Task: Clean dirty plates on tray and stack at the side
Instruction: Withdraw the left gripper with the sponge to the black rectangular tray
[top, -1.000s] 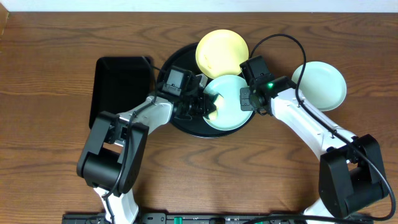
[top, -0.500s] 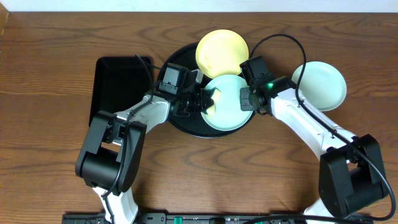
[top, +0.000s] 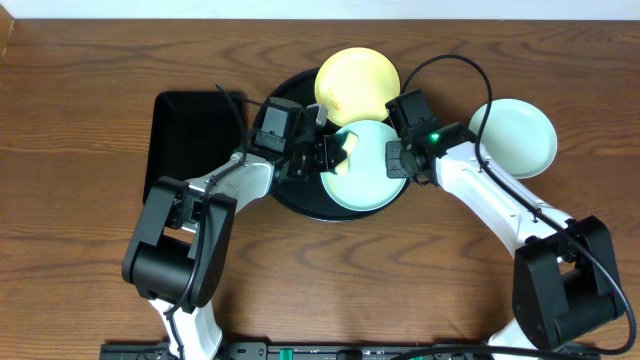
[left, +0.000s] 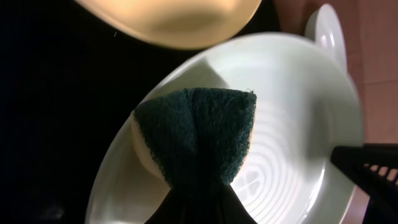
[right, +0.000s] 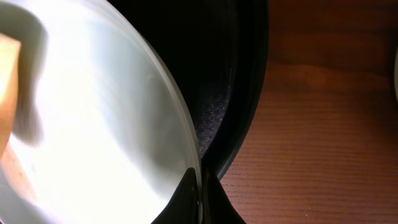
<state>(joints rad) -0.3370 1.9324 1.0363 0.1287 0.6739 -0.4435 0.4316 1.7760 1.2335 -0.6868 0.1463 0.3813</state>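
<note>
Left gripper (left: 199, 186) is clamped on a green sponge (left: 196, 127), holding it against the blue-green plate (left: 292, 124) on the tray (top: 290, 198) to scrub it. Right gripper (right: 199, 190) pinches that plate's rim, likely to steady it. A yellow plate (top: 357, 80) rests on the tray's far rim. A 3rd plate (top: 515, 135) sits off the tray on the table (top: 80, 100).

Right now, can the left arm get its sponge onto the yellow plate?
Probably yes. The left gripper, shut on the sponge, is over the blue-green plate, and the yellow plate lies just beside it, its face bare. The right gripper pinches the blue-green plate's rim, out of the way.
</note>
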